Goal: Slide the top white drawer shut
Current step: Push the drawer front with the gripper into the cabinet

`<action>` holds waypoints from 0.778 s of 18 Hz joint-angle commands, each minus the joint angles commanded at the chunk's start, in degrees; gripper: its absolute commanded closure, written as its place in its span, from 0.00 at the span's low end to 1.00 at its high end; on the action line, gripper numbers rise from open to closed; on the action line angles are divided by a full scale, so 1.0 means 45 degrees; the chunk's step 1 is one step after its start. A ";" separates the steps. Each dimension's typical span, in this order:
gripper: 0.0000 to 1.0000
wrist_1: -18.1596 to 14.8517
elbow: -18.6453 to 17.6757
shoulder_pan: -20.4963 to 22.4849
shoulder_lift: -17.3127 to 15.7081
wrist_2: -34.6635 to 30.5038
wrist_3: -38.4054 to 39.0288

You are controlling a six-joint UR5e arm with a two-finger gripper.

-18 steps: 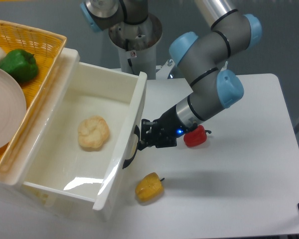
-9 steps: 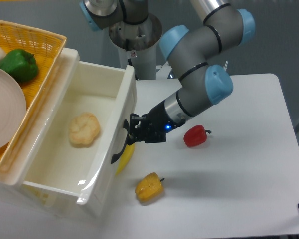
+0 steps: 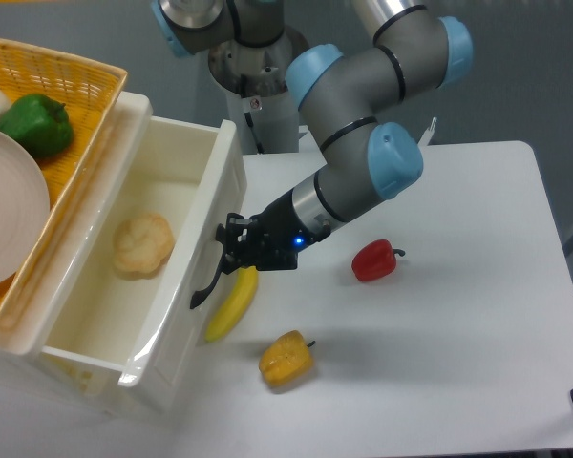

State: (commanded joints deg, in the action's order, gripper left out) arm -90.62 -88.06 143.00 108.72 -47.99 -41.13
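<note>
Camera view
Drawer: the white top drawer [image 3: 177, 215] lies at the left, partly pulled out, its front panel facing 3 o'clock and its black handle [image 3: 207, 284] curving out from the front.
Gripper: the gripper [image 3: 234, 250] sits at the drawer front, touching or just beside the handle's upper end; whether the fingers stand apart or together I cannot tell, the black parts merge.
Arm: the grey arm with blue joints [image 3: 363, 143] reaches from 12 o'clock down toward 8 o'clock, ending at the drawer front.
Inside drawer: a pale bun [image 3: 143, 244] rests on the drawer floor, near the front wall.
Banana: a banana [image 3: 232, 303] lies on the table [image 3: 477, 324] just at 5 o'clock of the handle, partly under the gripper.
Yellow pepper: [image 3: 287, 358] at 5 o'clock of the banana, close by.
Red pepper: [image 3: 374, 260] at 3 o'clock of the gripper, apart from it.
Basket: a wicker basket [image 3: 76, 81] at 10 o'clock holds a green pepper [image 3: 35, 125] and a plate [image 3: 10, 215].
</note>
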 joint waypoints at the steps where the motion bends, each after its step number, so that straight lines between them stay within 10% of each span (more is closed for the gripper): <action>1: 1.00 0.0019 -0.0058 -0.0020 0.0000 -0.0019 0.0000; 14: 1.00 0.0020 -0.0469 -0.0410 -0.0292 -0.0058 0.0020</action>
State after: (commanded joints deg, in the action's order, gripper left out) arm -90.53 -90.17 141.15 107.41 -48.25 -41.04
